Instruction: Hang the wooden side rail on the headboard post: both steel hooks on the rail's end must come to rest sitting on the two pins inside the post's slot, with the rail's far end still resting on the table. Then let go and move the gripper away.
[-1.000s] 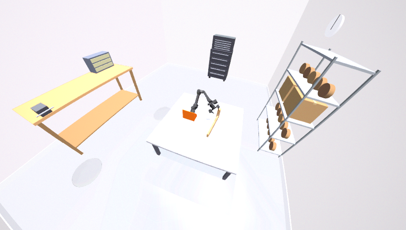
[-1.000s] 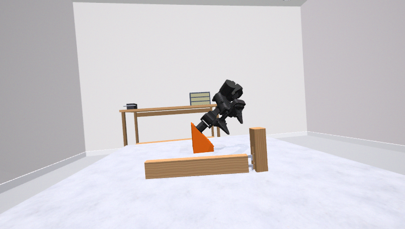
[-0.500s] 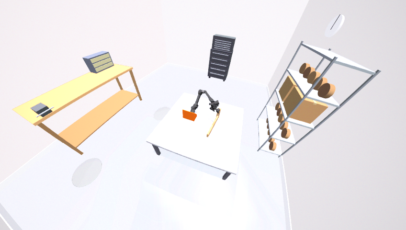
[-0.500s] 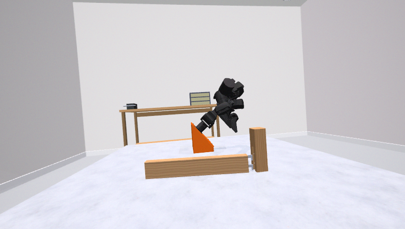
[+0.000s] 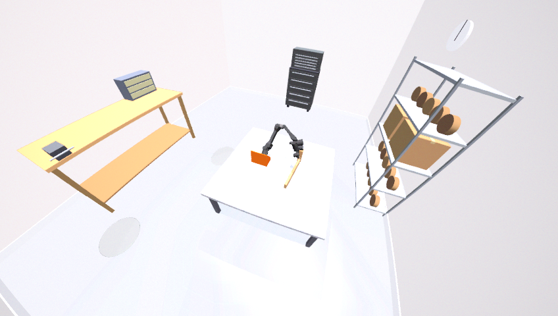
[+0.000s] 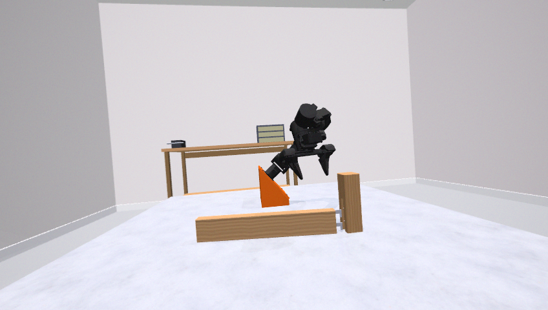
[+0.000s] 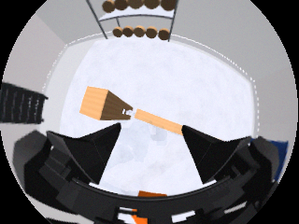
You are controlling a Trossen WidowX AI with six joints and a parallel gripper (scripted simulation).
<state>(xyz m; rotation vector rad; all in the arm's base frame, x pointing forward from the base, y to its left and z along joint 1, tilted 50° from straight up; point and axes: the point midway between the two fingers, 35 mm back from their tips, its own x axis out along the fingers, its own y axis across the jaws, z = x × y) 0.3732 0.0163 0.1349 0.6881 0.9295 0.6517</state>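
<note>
The long, stiff wooden side rail (image 6: 265,224) lies on the white counter (image 6: 384,261), hooks against the upright wooden headboard post (image 6: 349,201). Jaws released, empty, above it. Likely light; grip mid-length.

Wooden side rail (image 6: 265,224) lying lengthwise on white table (image 6: 384,268), long plank on its narrow edge, light grain showing, free end resting on tabletop. Two steel hooks (image 6: 338,218) projecting from its other end, one above other, reaching into headboard post (image 6: 349,202). Post standing upright, short square block of same wood, just beside rail end. In wrist view, rail (image 7: 159,121) and post (image 7: 105,104) meeting end to end; pins inside slot too small to tell.
</note>
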